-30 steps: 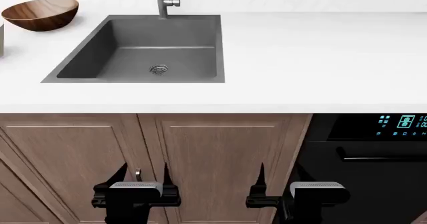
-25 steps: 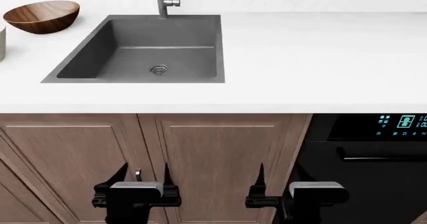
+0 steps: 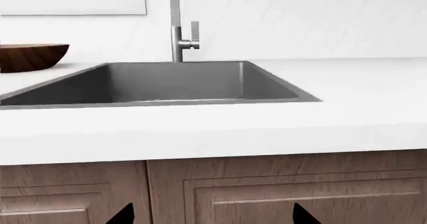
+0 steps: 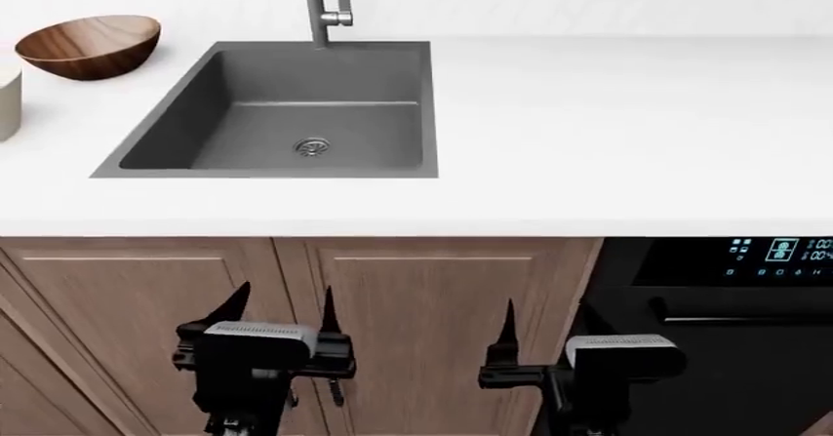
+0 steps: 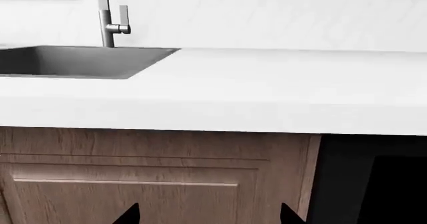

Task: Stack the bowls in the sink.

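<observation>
At the far left edge of the tabletop a cream bowl shows only partly; the brown bowl sits behind it, left of the empty sink. Below, the left tool and right tool are wide open before the cabinet doors.

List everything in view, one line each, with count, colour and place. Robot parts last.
brown bowl: 1, glossy wood-grain brown, on the counter left of the sink
cream object: 1, cut off at the head view's left edge, on the counter
sink: 1, dark grey, set into the counter, nothing in it
drain: 1, metal, in the sink floor
faucet: 1, steel, behind the sink
counter: 1, white
cabinet doors: wood brown, under the counter
appliance: 1, black, lit display, right of the cabinets
left tool: 1, black, open, low before the cabinets
right tool: 1, black, open, low before the cabinets
</observation>
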Robot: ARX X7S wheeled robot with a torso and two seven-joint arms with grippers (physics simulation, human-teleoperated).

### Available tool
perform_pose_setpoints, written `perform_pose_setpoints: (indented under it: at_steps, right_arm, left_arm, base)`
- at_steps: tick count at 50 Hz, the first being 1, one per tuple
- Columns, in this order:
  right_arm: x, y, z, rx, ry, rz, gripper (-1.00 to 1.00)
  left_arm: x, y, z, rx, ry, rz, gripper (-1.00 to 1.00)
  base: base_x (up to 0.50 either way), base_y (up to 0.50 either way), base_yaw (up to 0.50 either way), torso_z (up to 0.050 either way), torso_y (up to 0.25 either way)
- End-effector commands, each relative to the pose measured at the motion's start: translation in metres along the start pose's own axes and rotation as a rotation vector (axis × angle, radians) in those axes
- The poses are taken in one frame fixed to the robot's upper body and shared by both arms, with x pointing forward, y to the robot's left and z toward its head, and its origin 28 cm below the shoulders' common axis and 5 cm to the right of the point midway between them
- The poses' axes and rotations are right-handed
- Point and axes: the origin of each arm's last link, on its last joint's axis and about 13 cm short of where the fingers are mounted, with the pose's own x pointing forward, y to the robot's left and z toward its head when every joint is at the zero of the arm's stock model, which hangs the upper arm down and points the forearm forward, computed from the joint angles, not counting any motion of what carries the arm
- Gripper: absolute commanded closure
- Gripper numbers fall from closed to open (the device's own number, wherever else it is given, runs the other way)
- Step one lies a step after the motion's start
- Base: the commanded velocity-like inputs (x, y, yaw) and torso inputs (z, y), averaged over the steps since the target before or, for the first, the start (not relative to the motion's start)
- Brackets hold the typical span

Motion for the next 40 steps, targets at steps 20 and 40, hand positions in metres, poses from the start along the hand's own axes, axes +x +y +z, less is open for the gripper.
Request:
perform_pose_setpoints:
  at_steps: [20,40]
  right_arm:
    - [0.116,-0.045,0.185,-0.073,-0.154,-0.053,-1.0]
    - [0.148,-0.055,0.205,-0.07,-0.12,-0.093,-1.0]
  left_arm:
    - [0.068,0.063,0.22,0.071,-0.139,-0.031,-1.0]
    - [0.095,0.074,0.231,0.04,-0.099,0.009,-1.0]
  base:
    - [0.0,0.0,0.0,0.05,0.0]
    - [0.0,0.17,0.0,0.018,0.0]
